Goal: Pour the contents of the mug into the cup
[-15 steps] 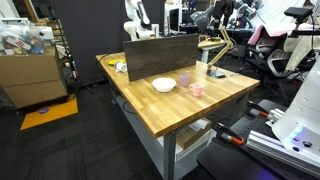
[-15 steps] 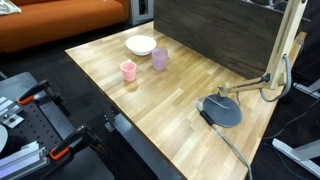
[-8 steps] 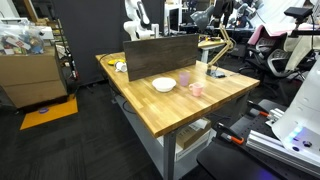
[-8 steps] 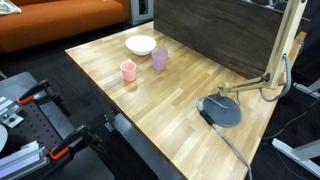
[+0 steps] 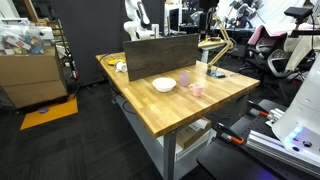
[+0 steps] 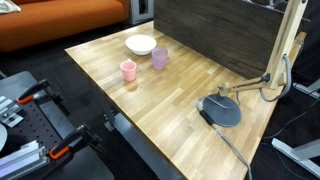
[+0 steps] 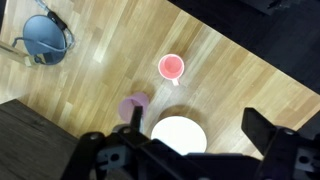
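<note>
- You are at the very start: the approach to the mug point(image 7: 171, 68) has not begun, and nothing is lifted or tipped.
- The gripper point(image 7: 180, 140) hangs high over the table point(image 6: 170, 110) with its jaws spread wide and nothing between them, seen in the wrist view and the first exterior view.
- The mug stands upright on the wood, out toward the table's edge, in both exterior views point(image 6: 128, 70).
- The cup point(image 7: 134, 105) stands just beside the mug but apart from it, and the white bowl point(image 7: 178, 135) is close behind the cup.
- The next move, as I judge it, calls for you to come down over the mug and centre the jaws on its body, keeping clear of the cup.
- The mug looks small, pink and round-mouthed; from above its inside reads pink too, and I cannot tell what it holds, but its handle points toward the bowl.
- Because mug and cup are both small and close, a careless descent may knock one over.
</note>
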Robot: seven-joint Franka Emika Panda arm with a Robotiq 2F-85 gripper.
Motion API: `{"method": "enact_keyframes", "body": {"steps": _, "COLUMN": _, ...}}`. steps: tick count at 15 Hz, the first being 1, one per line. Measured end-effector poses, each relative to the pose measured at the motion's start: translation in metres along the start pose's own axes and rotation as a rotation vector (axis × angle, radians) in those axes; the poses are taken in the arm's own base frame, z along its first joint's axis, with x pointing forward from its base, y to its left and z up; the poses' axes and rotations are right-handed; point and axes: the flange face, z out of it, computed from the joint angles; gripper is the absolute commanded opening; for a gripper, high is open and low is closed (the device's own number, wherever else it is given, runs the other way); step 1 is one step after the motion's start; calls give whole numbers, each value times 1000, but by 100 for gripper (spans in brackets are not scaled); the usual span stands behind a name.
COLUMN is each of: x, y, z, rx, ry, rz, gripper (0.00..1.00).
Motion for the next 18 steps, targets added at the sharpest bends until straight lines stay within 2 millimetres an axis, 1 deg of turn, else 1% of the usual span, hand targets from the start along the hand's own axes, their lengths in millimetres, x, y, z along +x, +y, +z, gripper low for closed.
{"method": "enact_keyframes", "body": {"steps": 1, "x": 7, "y": -8, "z": 11, "rx": -1, "ry": -18, "rz": -27, "gripper": 100}}
{"method": "enact_keyframes", "body": {"steps": 3, "x": 16, "y": -14, "z": 31, "rx": 14, "ry": -48, "rz": -46, "gripper": 100}}
{"method": "enact_keyframes", "body": {"steps": 4, "x": 16, "y": -14, "z": 32, "rx": 15, "ry": -49, "rz": -46, "gripper": 100}}
{"method": "enact_keyframes", "body": {"steps": 7, "x": 14, "y": -12, "z": 23, "rx": 7, "ry": -32, "rz": -41, "gripper": 100}}
{"method": "enact_keyframes", "body": {"steps": 9, "x": 14, "y": -12, "z": 23, "rx": 7, "ry": -31, "rz": -41, "gripper": 100}}
{"method": "enact_keyframes", "body": {"steps": 11, "x": 16, "y": -15, "z": 26, "rx": 22, "ry": -31, "rz": -50, "gripper": 100}}
{"method": "enact_keyframes", "body": {"steps": 12, "x": 19, "y": -19, "z": 32, "rx": 36, "ry": -35, "rz": -67, "gripper": 100}}
{"method": "enact_keyframes", "body": {"steps": 14, "x": 29, "y": -29, "z": 52, "rx": 58, "ry": -47, "rz": -100, "gripper": 100}}
{"method": "enact_keyframes", "body": {"steps": 18, "x": 53, "y": -46, "z": 105, "rx": 88, "ry": -60, "rz": -161, "gripper": 100}}
